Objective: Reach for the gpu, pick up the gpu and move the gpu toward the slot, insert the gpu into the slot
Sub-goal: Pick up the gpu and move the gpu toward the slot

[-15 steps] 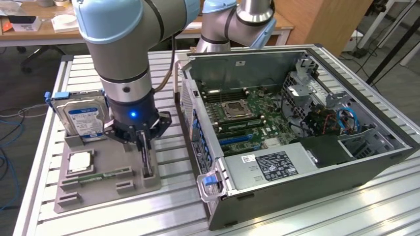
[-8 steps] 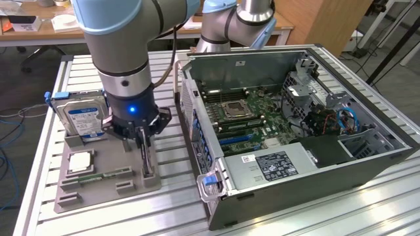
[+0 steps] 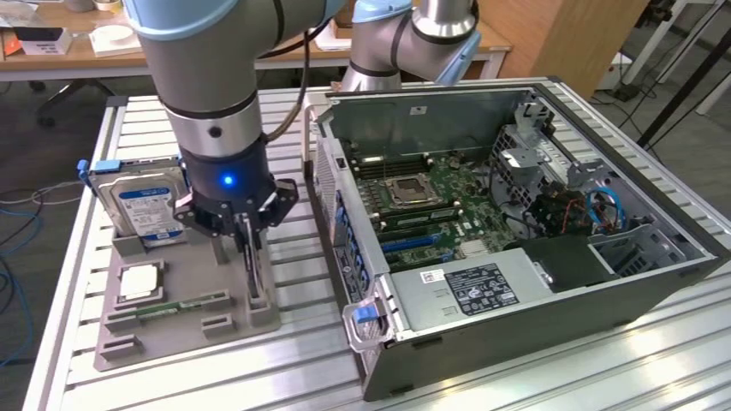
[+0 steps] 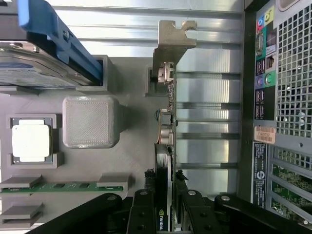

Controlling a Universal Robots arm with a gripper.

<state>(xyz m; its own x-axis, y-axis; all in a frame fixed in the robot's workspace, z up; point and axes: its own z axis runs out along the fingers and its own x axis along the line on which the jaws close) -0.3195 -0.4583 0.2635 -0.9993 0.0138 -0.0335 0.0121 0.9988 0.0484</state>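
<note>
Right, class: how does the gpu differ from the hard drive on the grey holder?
The gpu is a thin dark board; the hard drive is a thicker silver box with a blue label. The gripper clamps the gpu; the hard drive stands free. Both stand on edge in the grey holder.

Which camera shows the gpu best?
The wrist view: the gpu is seen close, edge-on along its length, with its silver bracket plain. In the exterior view it is a thin dark sliver standing in the grey holder, under the gripper.
</note>
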